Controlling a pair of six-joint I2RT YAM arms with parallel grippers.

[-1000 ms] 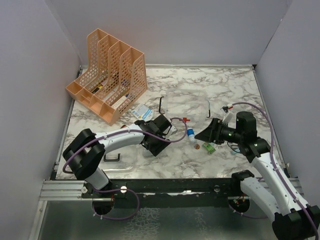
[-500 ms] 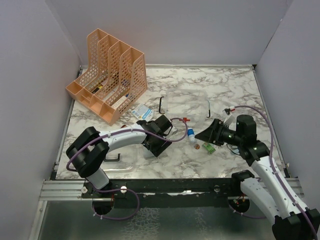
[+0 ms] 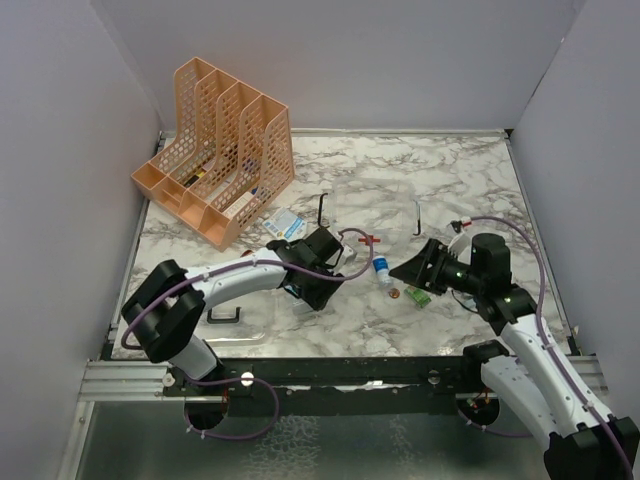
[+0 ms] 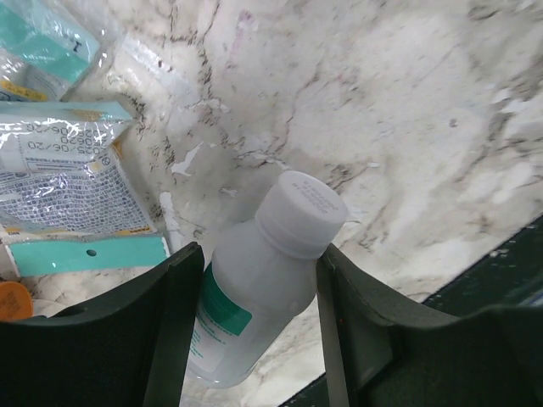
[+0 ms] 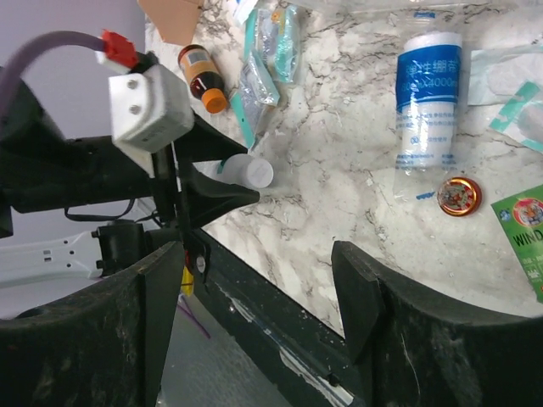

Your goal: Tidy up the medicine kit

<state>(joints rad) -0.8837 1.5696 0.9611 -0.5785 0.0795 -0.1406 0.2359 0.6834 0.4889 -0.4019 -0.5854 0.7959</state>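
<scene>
Little of the tidying looks done. The medicine kit (image 3: 375, 205), clear and hard to outline, sits mid-surface beyond both arms, and supplies lie loose in front of it. The left end effector (image 4: 259, 253) pinches a white bottle (image 4: 267, 284) with a teal label; the right end effector (image 5: 254, 254) is spread wide, holding nothing. Loose are a blue-wrapped roll (image 5: 428, 93) printed in Chinese characters, a round tin (image 5: 459, 195), a green packet (image 5: 528, 229) reading "WIND", a brown bottle (image 5: 202, 75) and sachets (image 4: 68, 191) with unreadable small print.
</scene>
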